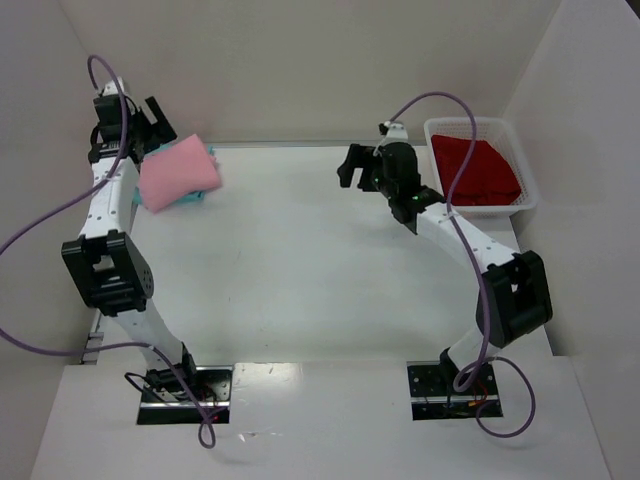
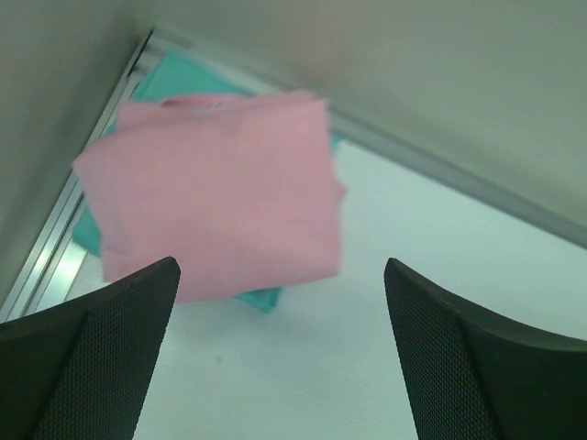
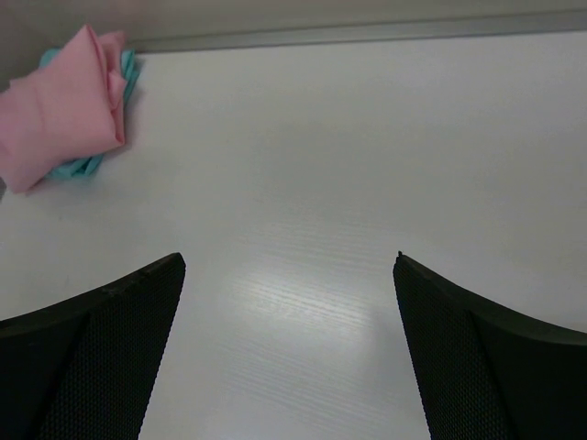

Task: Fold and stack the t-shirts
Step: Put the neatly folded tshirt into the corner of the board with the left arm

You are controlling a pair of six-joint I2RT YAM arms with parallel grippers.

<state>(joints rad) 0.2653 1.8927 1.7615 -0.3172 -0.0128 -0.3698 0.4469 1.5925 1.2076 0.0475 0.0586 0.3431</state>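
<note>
Seen from above, the light pink folded cotton t-shirt lies at about ten o'clock on the white matte table. It rests on the teal folded t-shirt, whose edges peek out beneath it. The crumpled red cloth t-shirt sits inside the white plastic mesh basket at about two o'clock. The left gripper hovers over the pink-on-teal stack, released and holding nothing. The right gripper is likewise spread wide and empty, poised just to the nine o'clock side of the basket and facing the bare tabletop. The step in hand is probably fetching the red shirt. To do it well, the right arm should swing toward three o'clock, come down over the basket from above and pinch one clear edge or shoulder of the cloth rather than the heap's middle. It should then lift high enough to clear the rim before carrying the shirt to the centre. Room is tight at the edges: the stack sits near the corner where the back wall meets the left side wall. The basket sits close against the right side. The middle of the table, from twelve to six o'clock, offers the widest spread for folding.
</note>
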